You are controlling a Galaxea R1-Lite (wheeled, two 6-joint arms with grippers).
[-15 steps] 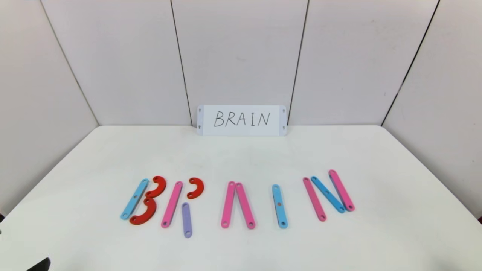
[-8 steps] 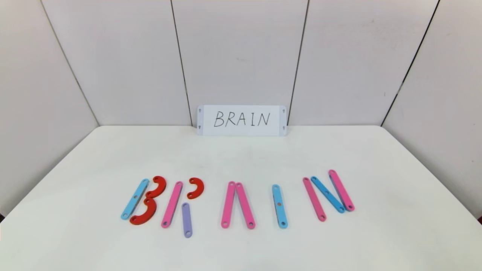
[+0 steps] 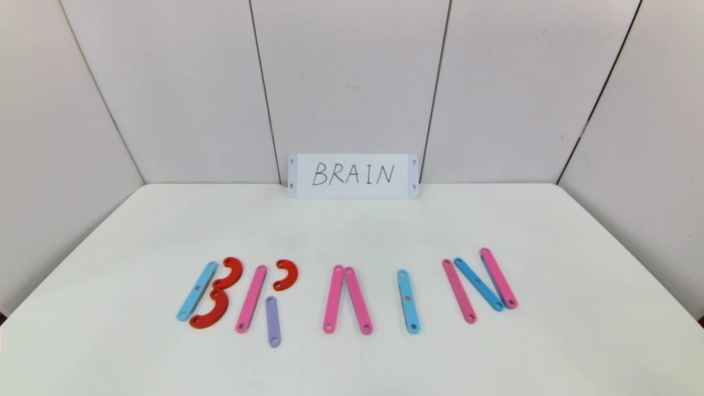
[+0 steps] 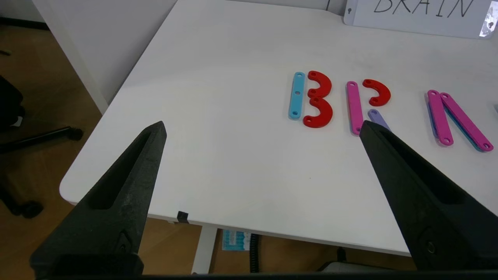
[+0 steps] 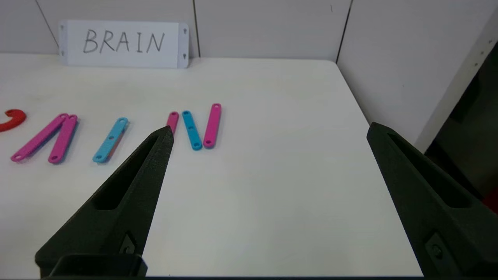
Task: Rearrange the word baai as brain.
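Flat plastic letters lie in a row on the white table (image 3: 352,236). At the left a blue strip (image 3: 196,291) with two red curves (image 3: 215,301) makes a B. Then come a pink strip (image 3: 251,299), a red curve (image 3: 286,274) and a purple strip (image 3: 272,321) as an R, two pink strips (image 3: 346,300) as an A without a crossbar, a blue strip (image 3: 408,301) as an I, and pink, blue and pink strips (image 3: 479,284) as an N. My left gripper (image 4: 262,128) is open and empty above the front left corner. My right gripper (image 5: 268,130) is open and empty above the front right.
A white card (image 3: 353,175) with black handwritten BRAIN stands at the back against the grey wall panels. The table's left edge and front corner (image 4: 78,186) show in the left wrist view, with floor and a chair base beyond.
A dark piece of my left arm at the bottom left of the head view has drawn back out of sight. The letters have not moved.
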